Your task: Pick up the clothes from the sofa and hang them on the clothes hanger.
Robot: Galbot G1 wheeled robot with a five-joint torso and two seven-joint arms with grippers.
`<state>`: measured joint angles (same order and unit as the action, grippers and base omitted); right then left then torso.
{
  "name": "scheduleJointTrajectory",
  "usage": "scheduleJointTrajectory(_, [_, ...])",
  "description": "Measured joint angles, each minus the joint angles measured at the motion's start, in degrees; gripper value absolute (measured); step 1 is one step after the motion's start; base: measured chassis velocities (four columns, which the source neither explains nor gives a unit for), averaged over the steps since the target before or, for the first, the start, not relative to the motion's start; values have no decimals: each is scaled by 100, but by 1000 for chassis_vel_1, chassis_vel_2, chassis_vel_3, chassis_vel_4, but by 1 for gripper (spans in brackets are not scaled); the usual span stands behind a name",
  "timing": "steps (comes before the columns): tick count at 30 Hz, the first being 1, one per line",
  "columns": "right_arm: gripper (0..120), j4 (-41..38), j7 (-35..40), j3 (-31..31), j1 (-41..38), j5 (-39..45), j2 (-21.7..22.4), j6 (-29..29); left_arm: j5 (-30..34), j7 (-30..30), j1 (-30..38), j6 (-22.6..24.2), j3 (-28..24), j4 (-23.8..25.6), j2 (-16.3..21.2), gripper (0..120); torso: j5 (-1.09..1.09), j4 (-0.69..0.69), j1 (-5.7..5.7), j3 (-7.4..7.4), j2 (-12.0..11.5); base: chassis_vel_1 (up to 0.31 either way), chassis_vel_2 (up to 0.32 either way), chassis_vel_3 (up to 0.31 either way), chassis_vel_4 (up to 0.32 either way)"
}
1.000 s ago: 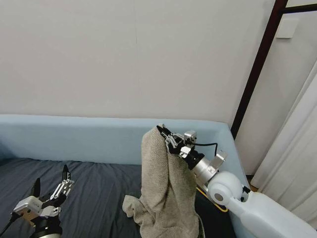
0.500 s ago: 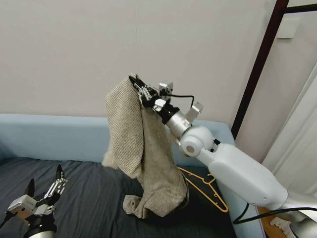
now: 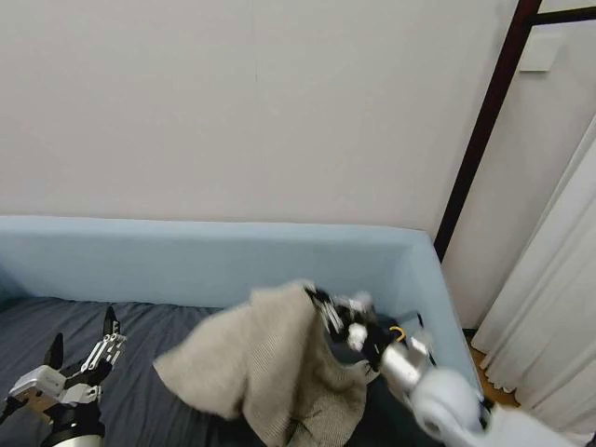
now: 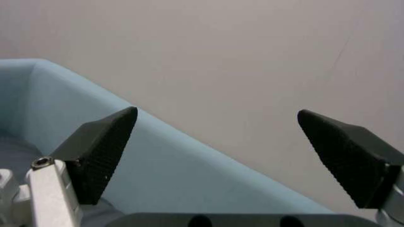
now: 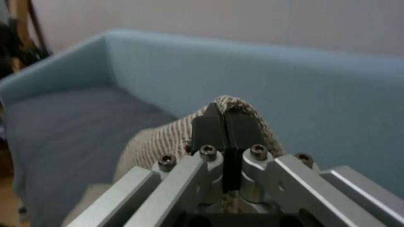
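The right gripper [image 3: 318,300] sits low over the right-hand end of the sofa [image 3: 186,256], near the corner where the pale blue backrest [image 3: 112,251] meets the side arm. Its two dark fingers are pressed flat together with a fold of the beige knit garment [image 3: 265,358] pinched between them. In the right wrist view the cloth bulges over the closed fingertips of the right gripper [image 5: 222,118] and the garment [image 5: 158,142] falls away below. From that grip it spreads out to the robot's left and downward in a loose, rumpled sheet, and its lower edge lies on or just above the dark grey seat [image 3: 149,331] (the motion blur makes it hard to say which). The left gripper [image 3: 84,333] hovers at the lower left of the head view, over the seat and well apart from the garment. Its fingers are spread wide with nothing between them. The left wrist view shows the left gripper [image 4: 216,113] facing the backrest and the plain pale wall [image 3: 233,102]. A dark post [image 3: 480,130] and a white curtain [image 3: 554,298] stand to the right of the sofa.
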<state>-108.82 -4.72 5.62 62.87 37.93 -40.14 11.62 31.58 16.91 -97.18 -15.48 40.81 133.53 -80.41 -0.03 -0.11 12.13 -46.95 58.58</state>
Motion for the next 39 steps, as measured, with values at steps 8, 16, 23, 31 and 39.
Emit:
scheduleJointTrajectory(8, [0, 949, -49, -525, 1458, -968, -332, 458, -113, -2, 38, 56, -66, -177, -8, 100, 0, 4, 0, 0, 0, 0, 0, 0, 0])
scheduleJointTrajectory(16, [2, 1031, 920, -434, 1639, -1459, -362, -240, -263, 41, 47, 89, 91, -544, 78, 100, -2, 4, 0, -1, 0, 0, 0, 0, 0])
scheduleJointTrajectory(23, [27, -160, 2404, -475, 1799, -624, -48, -2187, -263, 47, 49, 86, 143, -604, 84, 100, -2, 3, 0, -1, 0, 0, 0, 0, 0])
scheduleJointTrajectory(31, [53, -1580, 4160, -596, 1191, 1738, 38, -4433, -254, 49, 47, 55, 226, -632, 112, 100, -4, 4, 1, -1, 0, 0, 0, 0, 0])
scheduleJointTrajectory(39, [86, -232, 2985, -90, -398, 1422, -555, -3310, -237, 52, 26, 27, 312, -658, 165, 100, -3, 6, 2, -2, -1, 0, 0, 0, 0])
